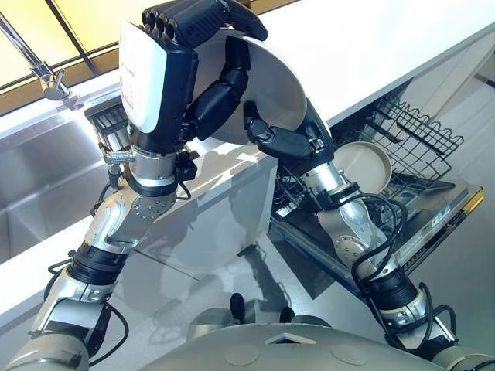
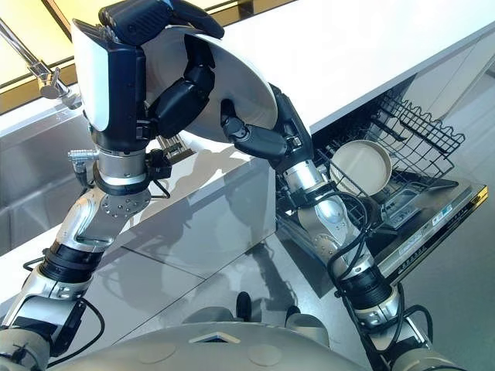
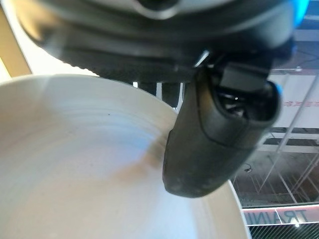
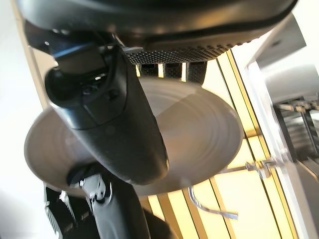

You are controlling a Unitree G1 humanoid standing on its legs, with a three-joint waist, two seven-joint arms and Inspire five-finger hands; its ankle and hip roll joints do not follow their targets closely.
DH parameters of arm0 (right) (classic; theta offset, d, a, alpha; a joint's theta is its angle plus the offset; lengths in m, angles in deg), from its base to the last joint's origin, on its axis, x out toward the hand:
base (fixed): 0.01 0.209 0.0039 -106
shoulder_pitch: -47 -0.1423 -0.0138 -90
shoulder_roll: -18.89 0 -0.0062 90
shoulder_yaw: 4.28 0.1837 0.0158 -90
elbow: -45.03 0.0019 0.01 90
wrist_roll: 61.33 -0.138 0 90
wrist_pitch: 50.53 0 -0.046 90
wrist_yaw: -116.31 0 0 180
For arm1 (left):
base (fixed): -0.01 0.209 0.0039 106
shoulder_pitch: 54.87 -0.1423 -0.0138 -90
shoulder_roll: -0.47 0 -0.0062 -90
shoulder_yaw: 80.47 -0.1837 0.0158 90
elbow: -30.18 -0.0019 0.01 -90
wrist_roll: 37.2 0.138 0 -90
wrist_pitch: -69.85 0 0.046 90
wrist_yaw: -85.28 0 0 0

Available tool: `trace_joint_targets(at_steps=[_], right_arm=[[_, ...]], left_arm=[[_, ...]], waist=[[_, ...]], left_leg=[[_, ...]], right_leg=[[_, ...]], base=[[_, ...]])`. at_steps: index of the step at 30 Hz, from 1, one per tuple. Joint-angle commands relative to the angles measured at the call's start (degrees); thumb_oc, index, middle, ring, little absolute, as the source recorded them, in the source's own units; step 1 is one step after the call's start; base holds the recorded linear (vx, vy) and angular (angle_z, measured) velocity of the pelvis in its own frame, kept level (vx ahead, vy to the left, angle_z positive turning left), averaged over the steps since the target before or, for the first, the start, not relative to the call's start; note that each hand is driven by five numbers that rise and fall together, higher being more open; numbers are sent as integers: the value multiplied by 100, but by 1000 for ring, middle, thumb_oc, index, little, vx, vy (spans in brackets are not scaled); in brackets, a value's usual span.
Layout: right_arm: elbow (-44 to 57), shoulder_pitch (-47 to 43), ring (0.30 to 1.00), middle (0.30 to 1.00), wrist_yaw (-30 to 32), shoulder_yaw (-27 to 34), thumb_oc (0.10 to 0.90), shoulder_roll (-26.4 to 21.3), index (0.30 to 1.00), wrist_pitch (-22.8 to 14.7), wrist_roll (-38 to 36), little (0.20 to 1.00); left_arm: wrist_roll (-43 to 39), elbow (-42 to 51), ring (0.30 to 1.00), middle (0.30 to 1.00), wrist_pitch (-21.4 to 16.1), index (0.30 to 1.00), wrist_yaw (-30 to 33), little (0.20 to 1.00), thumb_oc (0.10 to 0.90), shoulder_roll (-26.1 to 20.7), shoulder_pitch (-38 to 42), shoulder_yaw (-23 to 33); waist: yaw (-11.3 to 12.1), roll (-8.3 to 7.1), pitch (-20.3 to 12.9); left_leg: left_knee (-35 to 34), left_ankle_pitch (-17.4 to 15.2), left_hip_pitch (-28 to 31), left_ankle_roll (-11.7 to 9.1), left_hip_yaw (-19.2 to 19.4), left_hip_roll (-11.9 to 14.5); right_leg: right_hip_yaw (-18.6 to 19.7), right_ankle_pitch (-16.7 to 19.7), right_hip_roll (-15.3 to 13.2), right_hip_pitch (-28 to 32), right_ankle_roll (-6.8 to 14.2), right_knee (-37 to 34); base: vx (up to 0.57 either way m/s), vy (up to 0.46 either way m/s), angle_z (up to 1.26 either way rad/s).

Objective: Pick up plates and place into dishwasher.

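White bench (image 1: 371, 46) runs across the scene, with a steel sink (image 1: 46, 170) and a faucet (image 1: 35, 66) at its far left end, and an open dishwasher (image 1: 433, 209) under its right end. Above the bench, roughly over its middle, a large white plate (image 1: 274, 81) is held up on edge between both hands.

Left hand (image 1: 166, 77) grips the plate on the side nearer the sink: its fingers curl over the plate's upper rim and its thumb presses on the plate's face, as the left wrist view shows with the thumb (image 3: 214, 139) lying against the pale inner surface of the plate. Right hand (image 1: 282, 139) holds the same plate at its lower edge, on the side nearer the dishwasher, with the thumb on one face and the fingers behind; in the right wrist view the thumb (image 4: 119, 124) lies across the plate's face while the fingertips (image 4: 169, 67) show past its rim.

Below and to the right of the held plate, the dishwasher's pulled-out wire rack (image 1: 418, 139) carries a cream-coloured bowl resting at a tilt. The dishwasher door (image 1: 452, 212) lies folded down beneath the rack.
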Motion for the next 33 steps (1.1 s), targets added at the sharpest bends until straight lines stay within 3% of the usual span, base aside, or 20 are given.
trace_joint_targets(at_steps=[1, 7, 10, 13, 17, 20, 22, 25, 29, 33], right_arm=[[288, -362, 300, 300, 358, 633, 100, 230, 300, -883, 215, 200], [201, -335, 300, 300, 662, 1063, 100, 106, 300, -1162, 580, 200], [214, -298, 300, 300, 1070, 1492, 100, -64, 300, -1424, 1019, 200], [167, -210, 300, 300, 1496, 2057, 100, -393, 300, -1722, 1293, 200], [-132, -175, 300, 300, 2296, 2765, 100, -779, 300, -2036, 2019, 200], [-537, -126, 300, 300, 2889, 3165, 100, -1028, 300, -1925, 2493, 200], [-875, -66, 300, 300, 3245, 3394, 100, -1243, 300, -1640, 2829, 200], [-1425, 106, 300, 300, 3476, 3718, 100, -1474, 300, -1250, 2717, 200], [-2095, 322, 300, 300, 3324, 3976, 100, -1578, 300, -688, 2444, 200], [-2633, 440, 300, 300, 2998, 3830, 100, -1588, 300, -271, 2714, 200]], left_arm=[[-907, 285, 900, 900, -546, 900, 154, 900, 800, 140, 158, 142], [-2065, 313, 900, 900, -545, 900, -479, 900, 800, 319, -82, 466], [-2375, 288, 900, 900, 114, 900, -1158, 900, 800, 272, -318, 743], [-2179, 115, 900, 900, 604, 900, -1251, 900, 800, -106, -574, 1124], [-2749, -323, 900, 900, 832, 900, -1605, 900, 800, -461, -954, 1742], [-2994, -687, 900, 900, 925, 900, -1738, 900, 800, -570, -1209, 2085], [-3245, -911, 900, 900, 994, 900, -1838, 900, 800, -601, -1325, 2262], [-3365, -1239, 900, 900, 1083, 900, -1952, 900, 800, -611, -1452, 2463], [-3340, -1540, 900, 900, 1155, 900, -2027, 900, 800, -650, -1552, 2655], [-3324, -1694, 900, 900, 1272, 900, -1985, 900, 800, -641, -1575, 2645]], waist=[[-39, -87, -330], [-4, -72, -330], [30, -55, -327], [55, -34, -336], [118, -26, -354], [149, -30, -366], [161, -40, -372], [167, -48, -388], [141, -51, -376], [135, -26, -320]], left_leg=[[94, -671, 136, -197, -77, -23], [76, -664, 136, -209, -139, -21], [69, -662, 139, -213, -149, -21], [58, -674, 157, -206, -137, -25], [64, -691, 166, -191, -146, -43], [59, -707, 179, -182, -155, -55], [50, -715, 187, -178, -158, -61], [35, -720, 196, -176, -156, -65], [23, -715, 203, -180, -139, -60], [18, -695, 207, -182, -137, -62]], right_leg=[[-162, -686, 250, -334, 65, 773], [-189, -711, 233, -316, 67, 782], [-220, -705, 210, -306, 78, 772], [-261, -691, 187, -277, 99, 723], [-280, -669, 167, -250, 110, 666], [-273, -655, 159, -227, 125, 624], [-271, -647, 151, -212, 136, 598], [-274, -628, 136, -201, 157, 568], [-286, -602, 112, -209, 182, 554], [-295, -577, 77, -226, 192, 572]], base=[[0, 0, 0], [-4, 7, 2], [-12, 17, 7], [-12, 21, 11], [-5, 11, 3], [0, 0, 0], [0, 0, 0], [27, 11, 1], [41, 20, 2], [54, 44, 0]])
